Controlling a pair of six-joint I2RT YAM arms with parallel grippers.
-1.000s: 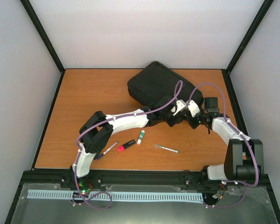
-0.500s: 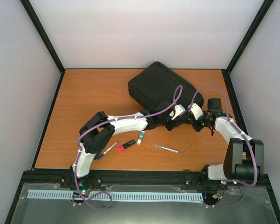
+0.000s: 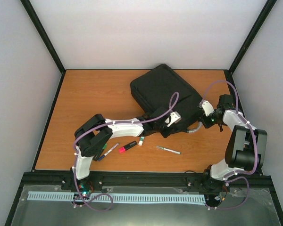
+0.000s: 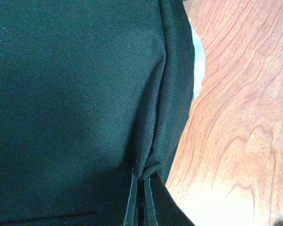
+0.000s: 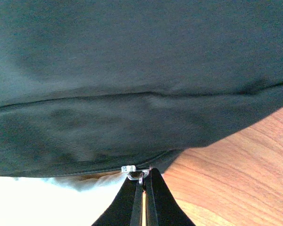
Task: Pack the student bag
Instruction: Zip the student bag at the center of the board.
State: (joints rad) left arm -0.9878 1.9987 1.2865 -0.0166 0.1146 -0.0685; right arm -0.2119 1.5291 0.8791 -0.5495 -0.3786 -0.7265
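Observation:
The student bag [image 3: 162, 89] is a large black fabric backpack lying flat at the back middle of the table. My left gripper [image 3: 179, 126] is at its near edge, shut on a pinched fold of the black fabric [image 4: 153, 172] beside a seam. My right gripper [image 3: 203, 120] is at the bag's near right corner, shut on the small metal zip pull [image 5: 137, 173]. The bag fills most of both wrist views [image 5: 132, 70]. A pale curved strip [image 3: 193, 130] shows along the bag's near edge between the two grippers.
On the wooden table [image 3: 85, 103] near the front lie a blue pen [image 3: 106, 152], a red marker [image 3: 127, 147], a short green and white tube [image 3: 141, 140] and a silver pen [image 3: 168, 150]. Black frame posts and grey walls close the sides.
My right gripper has moved right along the bag's near edge with the zip pull in it. My left gripper shifted slightly left, still holding fabric. The pale strip has come into view.

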